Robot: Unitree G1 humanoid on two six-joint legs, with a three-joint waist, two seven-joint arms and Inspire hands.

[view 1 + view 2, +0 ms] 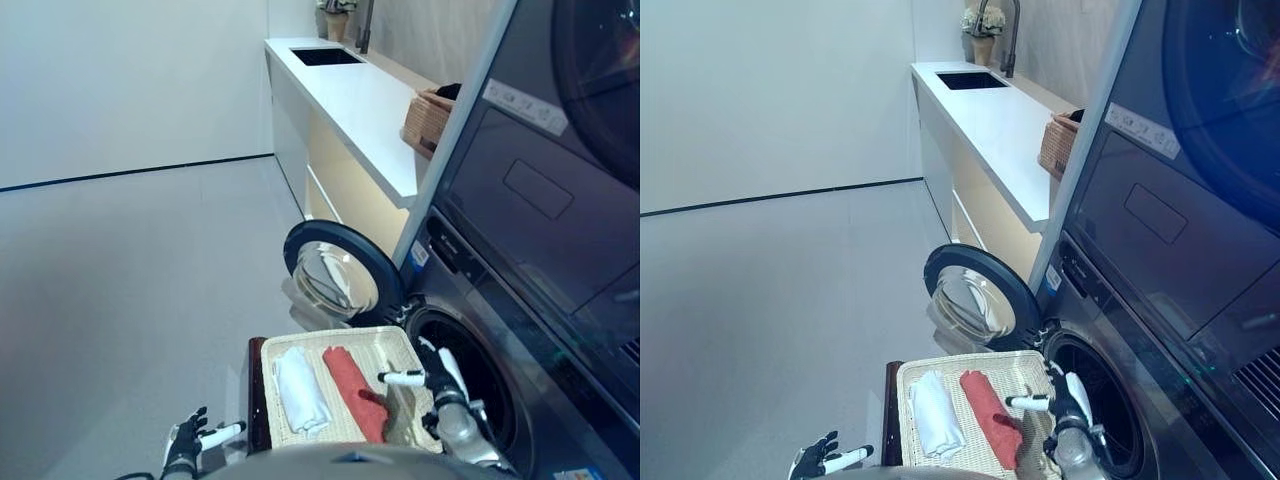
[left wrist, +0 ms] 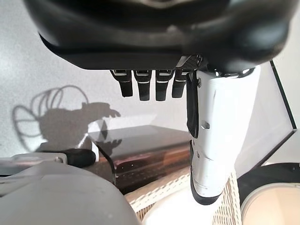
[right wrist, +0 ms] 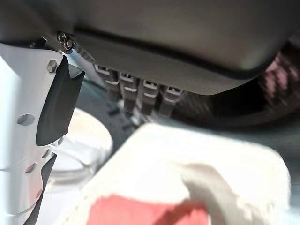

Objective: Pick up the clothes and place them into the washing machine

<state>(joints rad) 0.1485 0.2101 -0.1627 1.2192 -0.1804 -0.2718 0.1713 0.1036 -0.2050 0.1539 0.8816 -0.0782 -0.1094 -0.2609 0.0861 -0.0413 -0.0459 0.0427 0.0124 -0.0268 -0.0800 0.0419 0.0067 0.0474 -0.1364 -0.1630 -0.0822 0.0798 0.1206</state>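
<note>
**Clothes waiting in the basket, drum open and one garment already loaded**

The washing machine [image 1: 470, 375] is standing with its round door [image 1: 335, 270] swung wide, so the way in is already clear. Two pieces of clothing are lying side by side in the wicker basket [image 1: 395, 343], which is sitting right in front of the drum opening: the white cloth [image 1: 300, 388] along the basket's left side, the red cloth [image 1: 355, 392] down its middle. The darker patch at the basket's right edge under the arm is only the arm's shadow.

The right hand [image 1: 432, 378] is hovering over the basket's right edge, between the red cloth and the drum, with its fingers [image 3: 136, 93] straight and spread and nothing in them. The left hand [image 1: 188, 441] is hanging low beside the basket's left edge, fingers relaxed, also holding nothing.

As I judge it, one pink garment has gone in; picking and placing the other two is still ahead, with the red cloth nearest.
</note>
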